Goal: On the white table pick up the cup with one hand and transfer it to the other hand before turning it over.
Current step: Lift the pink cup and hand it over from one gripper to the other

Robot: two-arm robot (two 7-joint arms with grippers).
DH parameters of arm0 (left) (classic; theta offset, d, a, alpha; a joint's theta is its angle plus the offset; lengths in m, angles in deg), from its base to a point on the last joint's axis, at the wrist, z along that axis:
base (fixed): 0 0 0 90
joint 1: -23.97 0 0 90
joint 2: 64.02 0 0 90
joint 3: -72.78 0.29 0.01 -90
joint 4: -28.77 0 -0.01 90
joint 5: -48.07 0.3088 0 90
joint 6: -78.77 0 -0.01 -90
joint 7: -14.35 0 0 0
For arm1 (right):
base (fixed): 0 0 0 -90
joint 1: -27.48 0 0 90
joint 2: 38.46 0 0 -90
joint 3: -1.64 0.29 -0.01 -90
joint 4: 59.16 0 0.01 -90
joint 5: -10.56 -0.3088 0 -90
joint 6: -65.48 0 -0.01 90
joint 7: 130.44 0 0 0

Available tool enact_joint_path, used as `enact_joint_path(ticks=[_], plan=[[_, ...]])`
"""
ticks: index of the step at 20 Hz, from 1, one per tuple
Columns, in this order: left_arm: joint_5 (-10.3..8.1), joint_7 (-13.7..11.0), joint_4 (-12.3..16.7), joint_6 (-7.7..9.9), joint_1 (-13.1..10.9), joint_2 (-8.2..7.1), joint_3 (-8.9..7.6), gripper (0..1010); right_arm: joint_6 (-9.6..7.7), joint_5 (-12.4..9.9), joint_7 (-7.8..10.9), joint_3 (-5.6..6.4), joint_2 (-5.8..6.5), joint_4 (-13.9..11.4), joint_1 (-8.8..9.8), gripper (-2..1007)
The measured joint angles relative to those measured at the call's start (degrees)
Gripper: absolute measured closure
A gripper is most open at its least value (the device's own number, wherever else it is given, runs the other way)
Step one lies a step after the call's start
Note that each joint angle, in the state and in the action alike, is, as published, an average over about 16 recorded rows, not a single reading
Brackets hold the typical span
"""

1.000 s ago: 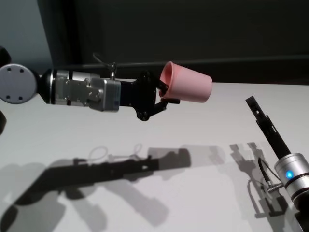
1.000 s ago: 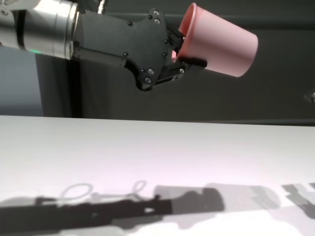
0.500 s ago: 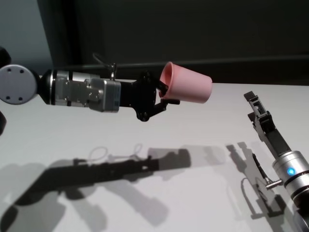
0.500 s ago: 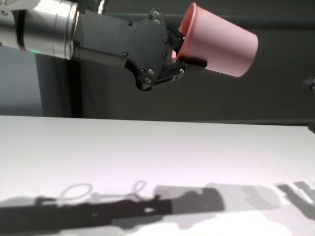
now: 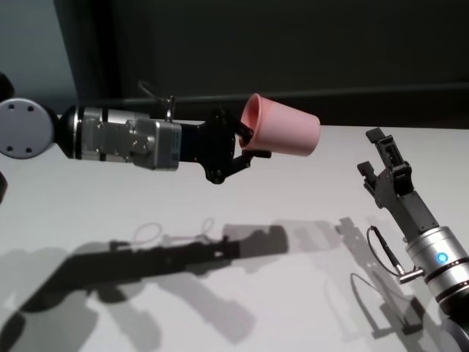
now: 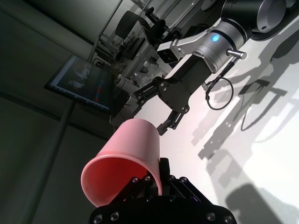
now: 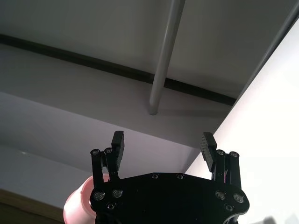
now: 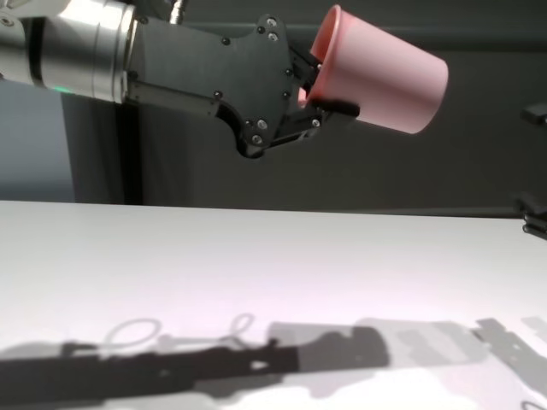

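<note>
The pink cup (image 5: 286,134) hangs on its side high above the white table (image 5: 110,213), its base pointing right. My left gripper (image 5: 253,144) is shut on the cup's rim, one finger inside and one outside; the chest view shows the same hold on the cup (image 8: 385,73). My right gripper (image 5: 372,154) stands open to the right of the cup and a little lower, apart from it, with nothing between its fingers. In the right wrist view the open right gripper (image 7: 162,142) shows a bit of the cup (image 7: 77,205) at its side.
A dark wall runs behind the table's far edge. Shadows of both arms lie on the tabletop (image 8: 256,265). A thin cable loop (image 5: 381,253) hangs by my right wrist. A monitor (image 6: 81,86) and other equipment stand off beyond the table.
My right gripper has risen, shifted slightly left toward the cup, and turned so both fingers show. The left arm and cup have not moved.
</note>
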Motion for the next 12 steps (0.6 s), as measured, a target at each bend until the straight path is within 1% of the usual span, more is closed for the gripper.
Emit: enact_joint_path(ticks=[6, 12], plan=[[0.0, 0.0, 0.0, 0.0, 0.0, 0.0, 0.0, 962, -2.99, -5.3, 0.95, -0.14, -0.46, 0.2, -0.13, 3], [0.0, 0.0, 0.0, 0.0, 0.0, 0.0, 0.0, 962, -5.52, -8.7, 1.56, -1.16, -0.34, 0.6, -0.44, 3]])
